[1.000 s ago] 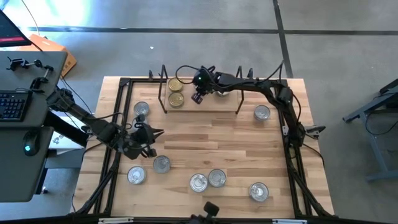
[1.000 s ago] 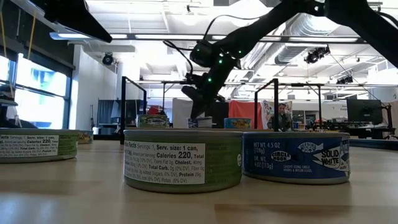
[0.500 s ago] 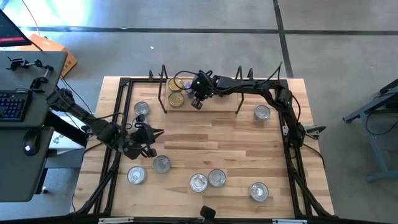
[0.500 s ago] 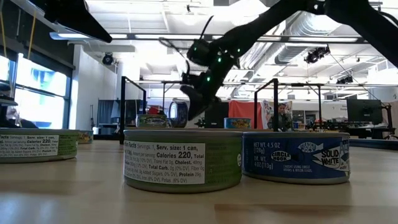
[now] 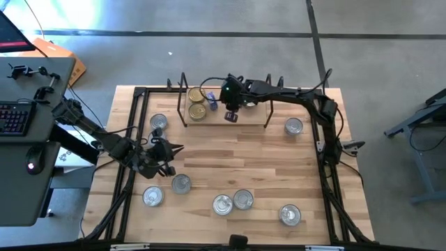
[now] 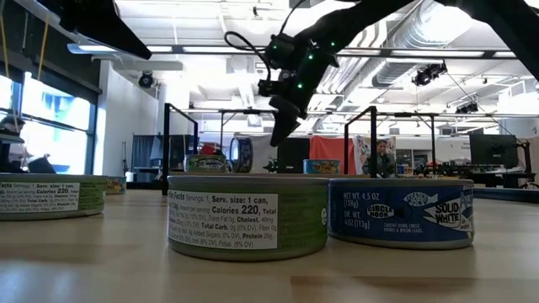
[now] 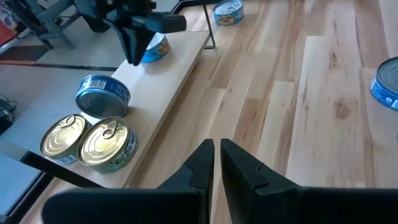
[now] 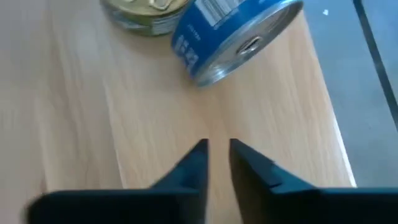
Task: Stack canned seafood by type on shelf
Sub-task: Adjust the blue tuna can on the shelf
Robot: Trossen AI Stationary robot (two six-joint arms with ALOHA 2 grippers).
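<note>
The shelf (image 5: 252, 120) stands at the table's far edge. On its left end lie two gold-lidded tins (image 5: 198, 110), flat and side by side. A blue-labelled tin (image 8: 236, 37) is tipped up beside them, its lower rim on the board (image 8: 124, 124) and its upper part against a gold tin (image 8: 146, 15). My right gripper (image 5: 230, 116) hangs above the board just right of this tin, fingers nearly together, touching nothing. One more tin sits farther right on the shelf. My left gripper (image 5: 181, 148) is shut and waits over the table's left half.
Several silver-lidded tins lie flat on the tabletop: one at the left (image 5: 158, 122), one at the right (image 5: 293, 126), the others along the near side (image 5: 222, 204). Black frame rods (image 5: 132, 125) run along the table's sides. Bare wood lies between the shelf and the near tins.
My right gripper first moved left along the shelf toward the gold tins, then rose and drew back to the right. The blue-labelled tin came into sight, tipped up beside the gold tins, and stays there without the gripper.
</note>
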